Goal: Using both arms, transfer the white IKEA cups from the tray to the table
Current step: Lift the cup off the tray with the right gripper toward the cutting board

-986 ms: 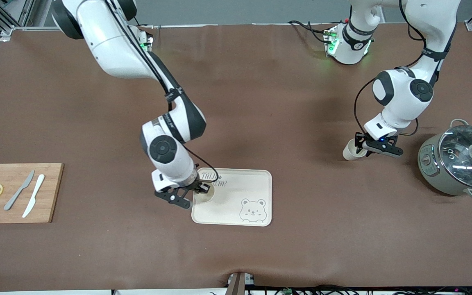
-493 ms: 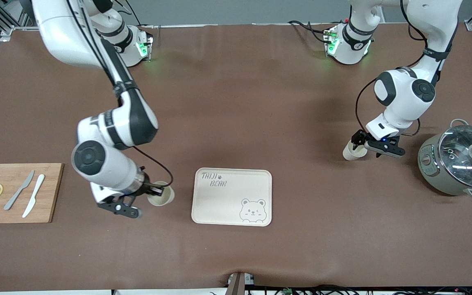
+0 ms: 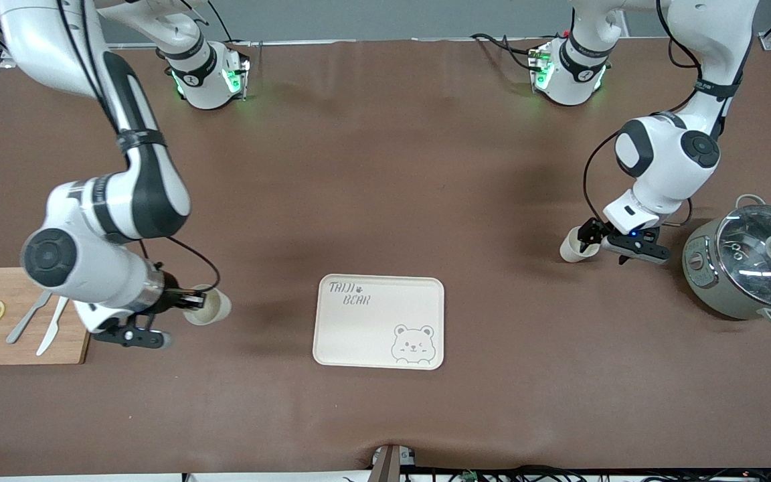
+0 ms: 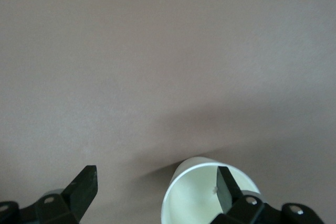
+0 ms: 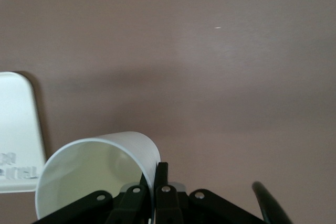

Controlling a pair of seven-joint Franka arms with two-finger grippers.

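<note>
even, soft overhead light, front view sharp.
glare streaks the pot lid [image 3: 763, 251]; diffuse shadows on the worktop [image 3: 385, 167]; wrist views slightly soft up close.

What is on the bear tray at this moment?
Nothing stands on the bear tray; only its printed bear and lettering show. One cup is held by the right gripper, the other cup is at the left gripper.

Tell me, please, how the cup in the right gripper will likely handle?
The cup is probably light and stiff: the right gripper holds it tilted by one wall, with no bending visible. Round and tapered, it would likely roll if released sideways.
</note>
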